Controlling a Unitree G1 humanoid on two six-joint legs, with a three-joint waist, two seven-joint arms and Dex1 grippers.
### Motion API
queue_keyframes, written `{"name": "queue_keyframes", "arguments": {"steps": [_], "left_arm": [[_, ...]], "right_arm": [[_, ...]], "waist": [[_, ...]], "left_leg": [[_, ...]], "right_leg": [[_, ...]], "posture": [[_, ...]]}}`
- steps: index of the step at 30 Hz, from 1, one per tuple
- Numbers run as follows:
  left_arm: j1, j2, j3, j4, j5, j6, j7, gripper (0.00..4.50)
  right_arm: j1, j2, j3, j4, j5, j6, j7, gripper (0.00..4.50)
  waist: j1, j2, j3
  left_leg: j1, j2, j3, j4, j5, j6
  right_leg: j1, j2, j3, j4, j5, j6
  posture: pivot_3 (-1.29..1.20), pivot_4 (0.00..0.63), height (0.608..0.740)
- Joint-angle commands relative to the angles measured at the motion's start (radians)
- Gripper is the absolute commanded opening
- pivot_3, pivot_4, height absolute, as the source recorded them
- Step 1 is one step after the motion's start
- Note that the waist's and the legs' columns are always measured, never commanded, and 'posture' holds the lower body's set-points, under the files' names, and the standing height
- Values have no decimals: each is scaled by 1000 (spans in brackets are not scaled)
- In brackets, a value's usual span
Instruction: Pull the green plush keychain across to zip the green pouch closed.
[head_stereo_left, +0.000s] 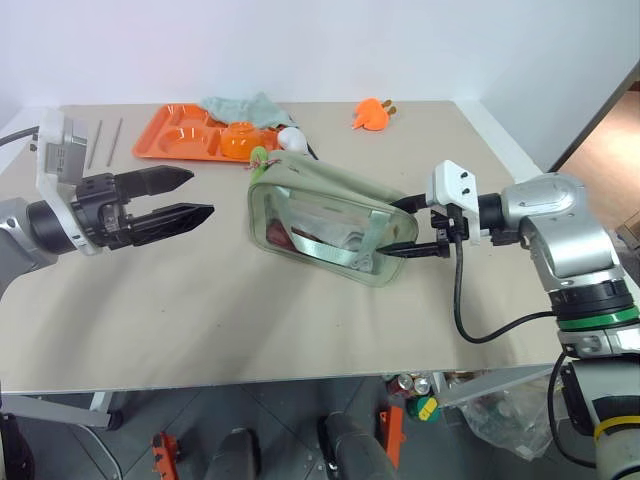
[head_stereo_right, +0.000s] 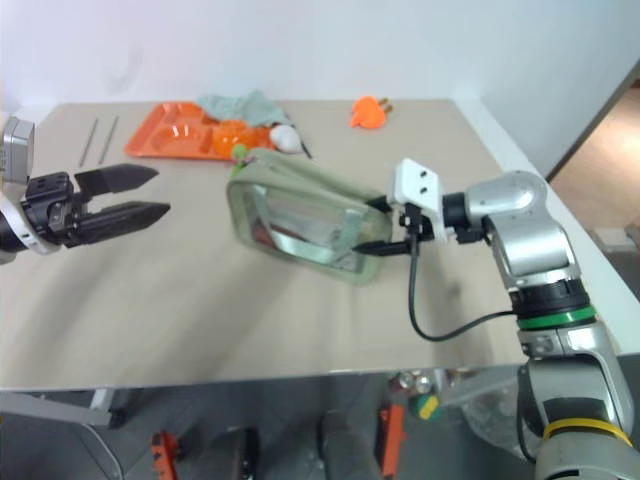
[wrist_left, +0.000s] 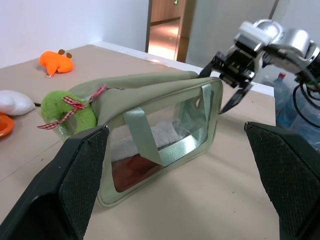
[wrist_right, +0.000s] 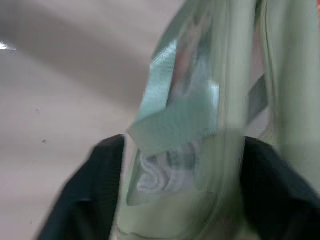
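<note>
- even, bright overhead light; soft shadows under the green pouch (head_stereo_left: 320, 215) on the table (head_stereo_left: 200, 300).
- right wrist view heavily motion-blurred, pouch fabric smeared.
- left wrist view sharp; near fingers (wrist_left: 75, 185) slightly soft.

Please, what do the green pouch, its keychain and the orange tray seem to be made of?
Green pouch: matte woven fabric, seemingly, with glossy clear plastic side panels that reflect light and show the contents.
Green plush keychain: fuzzy plush, by its fluffy surface, with a checked red ribbon.
Orange tray: probably moulded plastic, smooth and slightly shiny.
</note>
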Motion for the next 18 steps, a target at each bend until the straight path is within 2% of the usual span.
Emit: {"name": "queue_keyframes", "arguments": {"steps": [1,6,10,18], "left_arm": [[-5,10,23,-30,-9,-9,4,4500],[-6,9,22,-30,-9,-7,8,4500],[-10,8,20,-28,-10,-7,10,4500],[-36,10,17,9,-6,-9,4,4500]], "right_arm": [[-36,-2,-23,0,16,-2,9,1760],[-32,-7,-6,15,-13,-39,6,19],[-39,-5,-3,59,-48,-136,-2,19],[-93,21,-22,89,47,-180,149,19]], "waist": [[0,0,0],[0,0,0],[0,0,0],[0,0,0]], "left_leg": [[0,0,0,0,0,0],[0,0,-1,-1,0,0],[0,0,-1,-1,0,0],[0,0,-1,-1,0,0]], "right_leg": [[0,0,0,0,0,0],[0,0,-1,0,-1,0],[0,0,-1,0,0,0],[0,0,-1,0,-1,0]], "posture": [[0,150,740],[0,150,740],[0,150,740],[0,150,740]]}}
